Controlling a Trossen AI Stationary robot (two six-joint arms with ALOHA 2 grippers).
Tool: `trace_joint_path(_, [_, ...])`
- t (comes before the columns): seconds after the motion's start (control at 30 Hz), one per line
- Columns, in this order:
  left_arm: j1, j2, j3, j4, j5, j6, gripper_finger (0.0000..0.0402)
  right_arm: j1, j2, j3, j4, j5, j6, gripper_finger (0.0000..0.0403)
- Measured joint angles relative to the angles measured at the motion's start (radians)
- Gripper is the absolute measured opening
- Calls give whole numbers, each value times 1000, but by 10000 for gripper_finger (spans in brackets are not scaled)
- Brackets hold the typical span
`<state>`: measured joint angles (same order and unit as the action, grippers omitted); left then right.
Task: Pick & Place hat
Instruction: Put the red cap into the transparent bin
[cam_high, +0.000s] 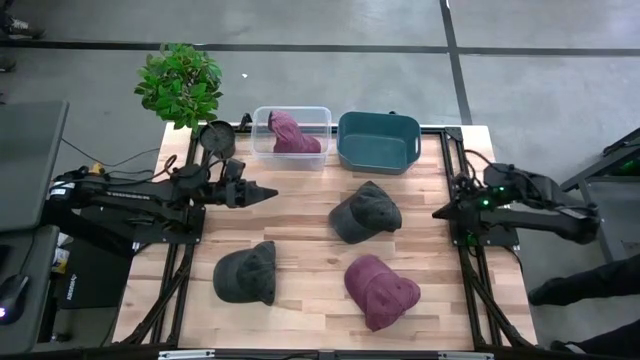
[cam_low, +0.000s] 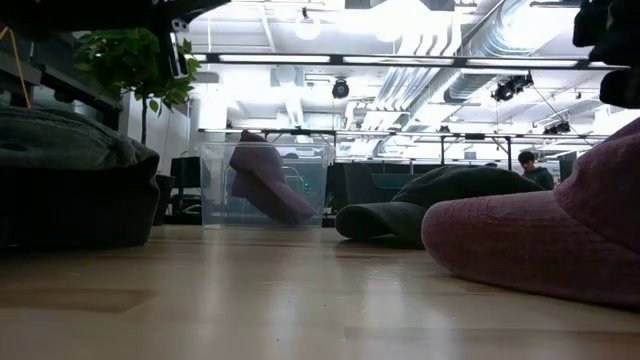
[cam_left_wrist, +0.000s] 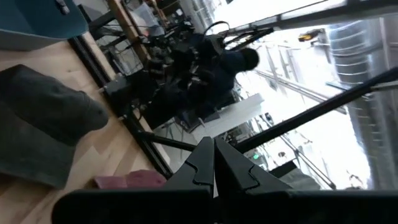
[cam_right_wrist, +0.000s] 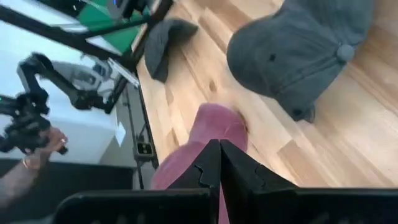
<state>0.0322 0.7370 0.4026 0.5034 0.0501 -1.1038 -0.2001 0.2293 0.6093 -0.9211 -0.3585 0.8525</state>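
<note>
Three caps lie crown-up on the wooden table: a dark grey one (cam_high: 365, 212) in the middle, another dark grey one (cam_high: 247, 272) near the front left, and a maroon one (cam_high: 381, 290) near the front right. A fourth, maroon hat (cam_high: 291, 133) leans inside the clear bin (cam_high: 262, 140). My left gripper (cam_high: 272, 194) hovers shut over the table's left part, pointing toward the middle grey cap (cam_left_wrist: 43, 124). My right gripper (cam_high: 437, 213) hovers shut at the right edge, pointing left, with the maroon cap (cam_right_wrist: 205, 134) and the grey cap (cam_right_wrist: 298, 56) ahead of it. Neither gripper holds anything.
A teal bin (cam_high: 378, 141) stands beside the clear bin at the far edge. A potted plant (cam_high: 180, 83) and a black round object (cam_high: 217, 138) sit at the far left corner. Bare wood (cam_high: 310, 255) lies between the caps. A person's hand (cam_right_wrist: 37, 152) shows beyond the table.
</note>
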Motion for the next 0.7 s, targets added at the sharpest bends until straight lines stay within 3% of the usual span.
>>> trace_joint_path(0.13, [0, -20, 1, 2, 27, 19, 0, 0, 46, -34, -34, -7, 94, 0])
trace_joint_path(0.3, [0, -52, 1, -7, 56, 34, 0, 0, 58, -68, -2, -122, 247, 0])
trace_joint_path(0.5, [0, -86, 1, -46, 99, 48, 0, 0, 59, -69, 15, -121, 393, 0])
trace_joint_path(0.7, [0, -114, 1, -125, 128, 49, 0, 55, 68, -68, 205, -154, 452, 0])
